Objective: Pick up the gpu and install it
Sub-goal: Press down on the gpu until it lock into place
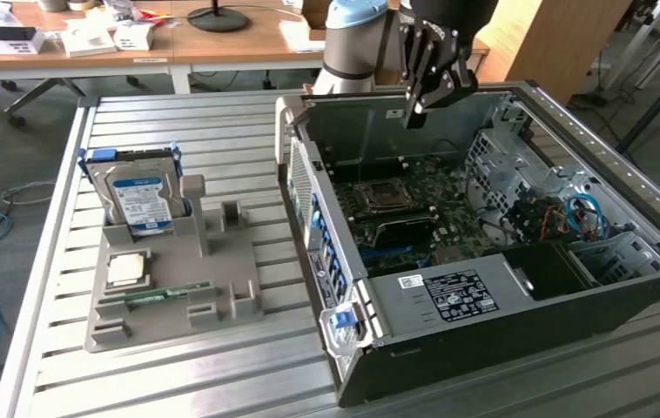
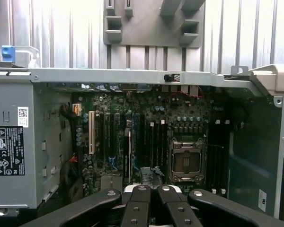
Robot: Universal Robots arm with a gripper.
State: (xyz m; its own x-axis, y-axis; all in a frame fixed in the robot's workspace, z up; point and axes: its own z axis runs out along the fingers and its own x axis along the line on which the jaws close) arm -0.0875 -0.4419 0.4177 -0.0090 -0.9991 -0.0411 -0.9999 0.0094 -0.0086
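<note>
My gripper [image 1: 415, 115] hangs shut above the far end of the open computer case [image 1: 609, 287], with nothing between its fingers. In the wrist view the shut gripper [image 2: 150, 190] looks straight down on the motherboard [image 2: 180, 118]. A thin dark card, which looks like the gpu [image 1: 398, 228], stands on edge in a slot just in front of the CPU socket [image 1: 384, 193]. From above the gpu [image 2: 129, 151] shows as a narrow pale line between the slots. The gripper is well above it and apart from it.
A grey parts tray [image 1: 232, 292] at the exterior view's left holds an upright hard drive [image 1: 138, 196], a CPU chip [image 1: 128, 269] and a RAM stick [image 1: 156, 294]. The case's walls and drive cage [image 1: 452, 296] ring the motherboard. Desks stand behind the slatted table [image 1: 167, 383].
</note>
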